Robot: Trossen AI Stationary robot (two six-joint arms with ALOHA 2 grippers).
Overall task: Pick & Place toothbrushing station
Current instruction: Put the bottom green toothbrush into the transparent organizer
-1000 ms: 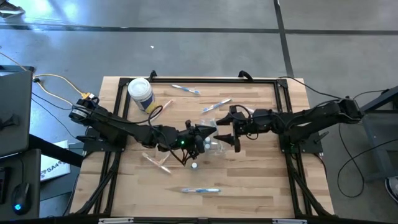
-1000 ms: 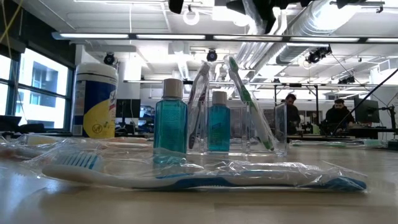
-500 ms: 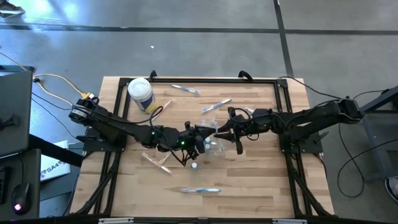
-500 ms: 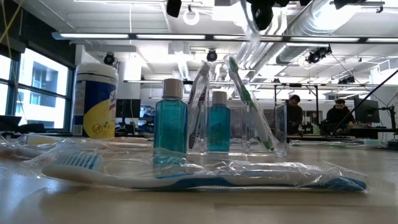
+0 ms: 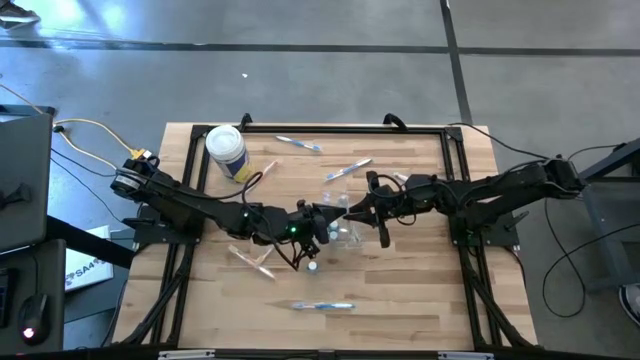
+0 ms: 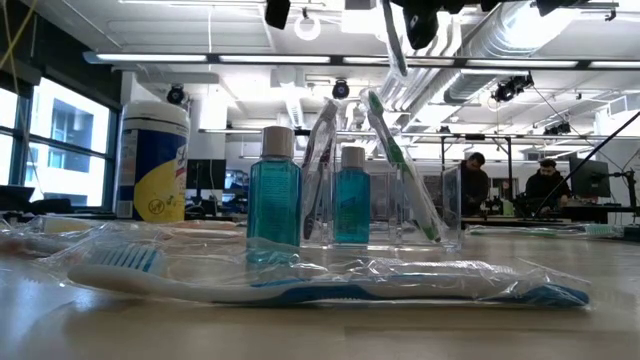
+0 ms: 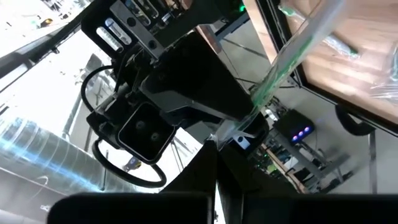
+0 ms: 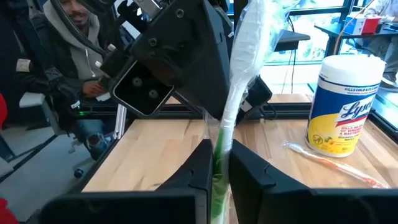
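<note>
A green-and-white toothbrush in a clear wrapper [image 8: 239, 81] hangs in the air between my two grippers, above the middle of the table. It also shows in the left wrist view [image 7: 283, 65] and at the top of the low view [image 6: 393, 40]. My left gripper [image 5: 325, 222] and my right gripper [image 5: 356, 212] face each other, both shut on it. Below them the small clear cup [image 6: 400, 200] stands on the table with toothbrushes leaning in it. Two blue bottles [image 6: 273, 190] with white caps stand beside it. My left gripper pinches one end of the wrapped toothbrush [image 7: 229, 127] between its shut fingers, coming in level from the table's left. The rest slants away from the fingers, clear of the table. My right gripper pinches the green handle part [image 8: 219, 152] between its two fingers, level from the table's right. The white wrapped length stands out beyond the fingers, lifted clear.
A white-lidded canister with a yellow label [image 5: 226, 150] stands at the far left. Wrapped toothbrushes lie loose on the wood: one near the front edge [image 5: 322, 306], a few at the left [image 5: 255, 260], two toward the far side [image 5: 298, 144]. People sit in the room beyond.
My right gripper has shut its fingers on the wrapped toothbrush that my left gripper holds up. Both arms have stayed in place, and the toothbrush remains in the air above the cup.
</note>
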